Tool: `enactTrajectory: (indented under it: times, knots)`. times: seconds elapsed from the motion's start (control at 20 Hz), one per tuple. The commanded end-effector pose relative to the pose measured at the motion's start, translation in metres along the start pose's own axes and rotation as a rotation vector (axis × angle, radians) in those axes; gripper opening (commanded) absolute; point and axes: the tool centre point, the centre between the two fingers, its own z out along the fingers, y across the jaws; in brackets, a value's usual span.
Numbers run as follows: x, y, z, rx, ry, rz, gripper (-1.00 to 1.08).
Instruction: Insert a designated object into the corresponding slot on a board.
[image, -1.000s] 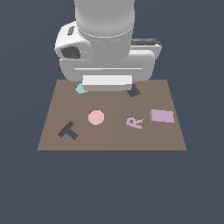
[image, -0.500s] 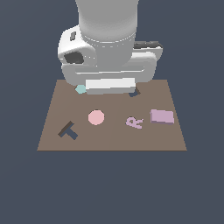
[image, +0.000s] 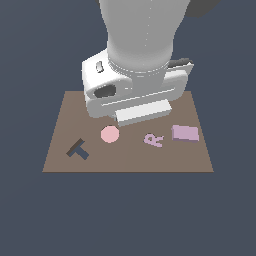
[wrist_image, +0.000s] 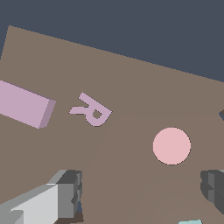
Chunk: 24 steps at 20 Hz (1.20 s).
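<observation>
Jaws spread, gripper (wrist_image: 140, 192) hides the slot; block (image: 185, 133) untouched.

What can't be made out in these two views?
- Slot: hidden behind the arm in the exterior view; only partly visible in the wrist view.
- Block: cut off by the wrist view's edge; whole in the exterior view.
- Claw: arm hides it in the exterior view; fingers cut off in the wrist view.

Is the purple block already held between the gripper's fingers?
No. The purple block lies on the board, apart from the empty gripper fingers.
</observation>
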Motion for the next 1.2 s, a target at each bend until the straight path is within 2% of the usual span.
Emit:
enactTrajectory:
  times: [0.0,0.25,0.6,0.9,1.15]
  knots:
    - [0.01,-0.007,0.006,-0.001,0.001,-0.083,1.0]
    - [0.031,-0.029,0.02,-0.004,0.003,-0.291,1.0]
    - [0.055,-0.072,0.044,-0.01,0.007,-0.63,1.0]
    - [0.063,-0.106,0.06,-0.014,0.009,-0.874,1.0]
    - [0.062,-0.129,0.071,-0.017,0.01,-1.027,1.0]
